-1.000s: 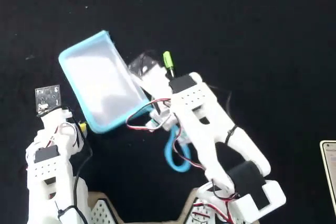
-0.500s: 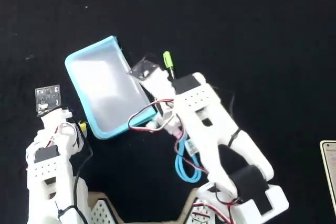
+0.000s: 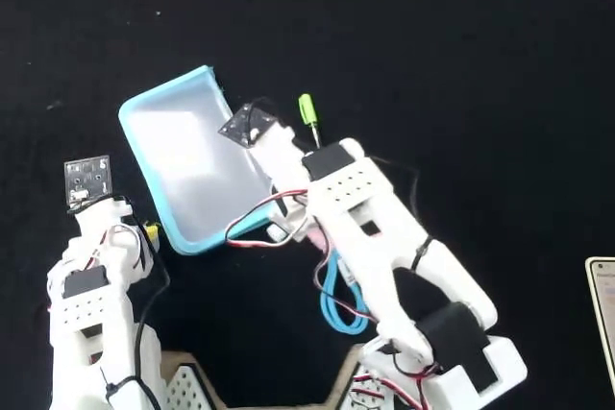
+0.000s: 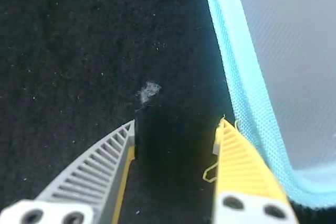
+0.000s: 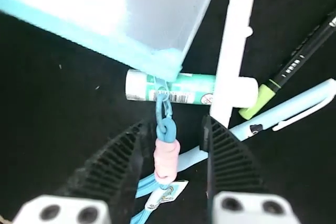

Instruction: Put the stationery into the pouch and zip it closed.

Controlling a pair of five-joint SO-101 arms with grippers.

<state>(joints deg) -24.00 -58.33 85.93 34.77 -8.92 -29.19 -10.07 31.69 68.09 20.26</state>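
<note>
Finds the pouch (image 3: 187, 165) a little farther right than a second ago, with the right arm's wrist swung leftward over its near right corner and the blue strap (image 3: 330, 297) lying slightly nearer. Finds the left arm in the same place as before. Holds the right gripper (image 5: 173, 124) open, jaws spread either side of the pink zipper pull (image 5: 165, 156). Places the pouch left of centre on the black table (image 3: 480, 64), flat and aslant. Leaves the stationery outside, on the table by that corner: a glue stick (image 5: 184, 85) touching the corner, a white strip (image 5: 236, 40) crossing the stick's end, and a green-capped marker (image 5: 294, 65) and a pale blue pen (image 5: 278, 111) just beside. Holds the left gripper (image 4: 177, 127) open too, empty, low over the table just beside the pouch's blue edge at near left.
</note>
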